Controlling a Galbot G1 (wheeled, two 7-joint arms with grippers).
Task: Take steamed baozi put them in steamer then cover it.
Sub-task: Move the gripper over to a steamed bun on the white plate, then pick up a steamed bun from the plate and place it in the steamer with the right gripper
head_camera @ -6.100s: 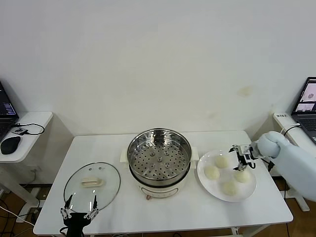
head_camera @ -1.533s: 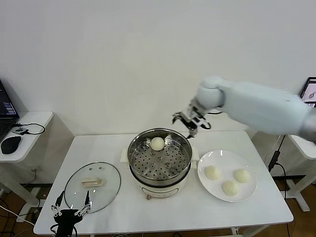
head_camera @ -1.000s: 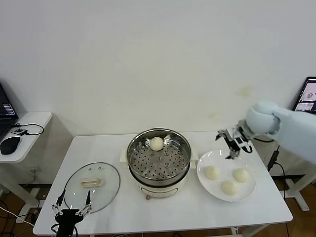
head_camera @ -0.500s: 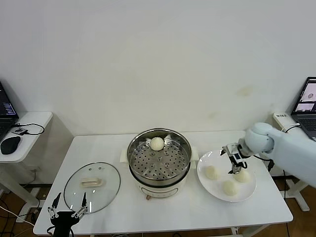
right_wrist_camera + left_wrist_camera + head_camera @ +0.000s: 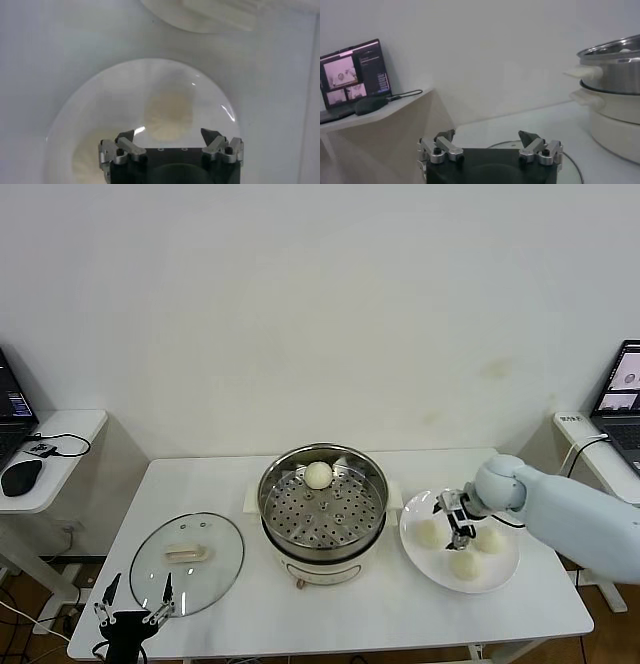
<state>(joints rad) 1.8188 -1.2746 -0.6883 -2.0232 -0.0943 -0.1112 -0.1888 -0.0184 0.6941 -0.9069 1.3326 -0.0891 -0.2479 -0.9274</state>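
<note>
White desk (image 5: pixel 330 624) carries a shiny steel steamer (image 5: pixel 322 514) holding one smooth round baozi (image 5: pixel 318 475). Right tool (image 5: pixel 456 521), fingers spread, hovers over three buns on a plate (image 5: pixel 500 571). Glass cover (image 5: pixel 187 561) lies flat; left tool (image 5: pixel 130 614) waits released.

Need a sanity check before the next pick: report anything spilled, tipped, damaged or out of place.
Nothing stands out. One baozi sits in the steamer, three on the plate, and the cover lies flat on the table. The right gripper hovers open over the plate; the left gripper waits by the cover.
</note>
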